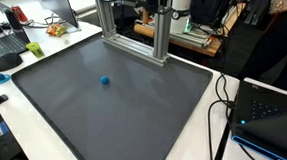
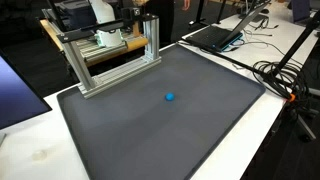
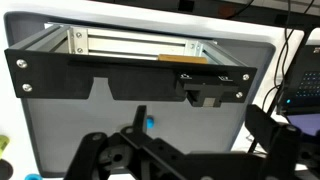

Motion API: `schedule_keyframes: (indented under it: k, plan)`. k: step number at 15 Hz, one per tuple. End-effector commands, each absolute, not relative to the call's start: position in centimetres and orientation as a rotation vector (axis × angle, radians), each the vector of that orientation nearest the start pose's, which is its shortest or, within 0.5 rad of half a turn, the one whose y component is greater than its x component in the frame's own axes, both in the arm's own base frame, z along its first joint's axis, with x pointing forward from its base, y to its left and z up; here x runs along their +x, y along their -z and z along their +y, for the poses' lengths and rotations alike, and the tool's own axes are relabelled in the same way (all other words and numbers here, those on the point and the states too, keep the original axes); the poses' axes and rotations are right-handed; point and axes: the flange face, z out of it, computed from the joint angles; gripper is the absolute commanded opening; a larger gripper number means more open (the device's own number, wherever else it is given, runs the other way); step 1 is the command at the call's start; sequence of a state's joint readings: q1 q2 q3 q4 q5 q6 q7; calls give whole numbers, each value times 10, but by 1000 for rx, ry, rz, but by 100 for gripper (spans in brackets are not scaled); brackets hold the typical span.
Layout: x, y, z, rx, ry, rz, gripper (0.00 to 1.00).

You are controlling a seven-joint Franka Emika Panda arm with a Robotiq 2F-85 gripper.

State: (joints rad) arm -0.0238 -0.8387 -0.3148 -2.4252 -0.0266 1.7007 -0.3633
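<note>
A small blue object (image 1: 105, 82) lies alone on the dark grey mat (image 1: 132, 109), towards the side of the metal frame; it also shows in the other exterior view (image 2: 169, 97). In the wrist view my gripper (image 3: 200, 130) is open and empty, its two black fingers spread wide, high above the mat. The blue object (image 3: 149, 124) appears just beside the left finger, far below it. The gripper does not show clearly in either exterior view.
An aluminium frame (image 1: 132, 29) (image 2: 110, 60) stands at the mat's far edge, with a black panel (image 3: 100, 75) across its top. Laptops (image 1: 272, 108) (image 2: 220, 35) and cables (image 2: 280, 70) lie beside the mat. A green object (image 1: 35, 49) sits off the mat.
</note>
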Motion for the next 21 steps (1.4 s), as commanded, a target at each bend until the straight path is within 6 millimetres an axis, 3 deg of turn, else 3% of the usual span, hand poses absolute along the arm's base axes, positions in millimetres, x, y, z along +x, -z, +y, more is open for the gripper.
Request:
schedule_keyframes:
  k: [1,6,7,14,17,21]
  plan:
    - [289,-572,-131,-2958,217,-173,100]
    - [289,-572,-131,-2959,218,-173,100]
    - [292,-573,-124,-2975,241,-202,100]
    - [304,-579,-33,-3077,296,-371,100]
    - [308,-568,3,-3101,242,-290,100]
    - [312,-547,33,-3157,264,-155,100]
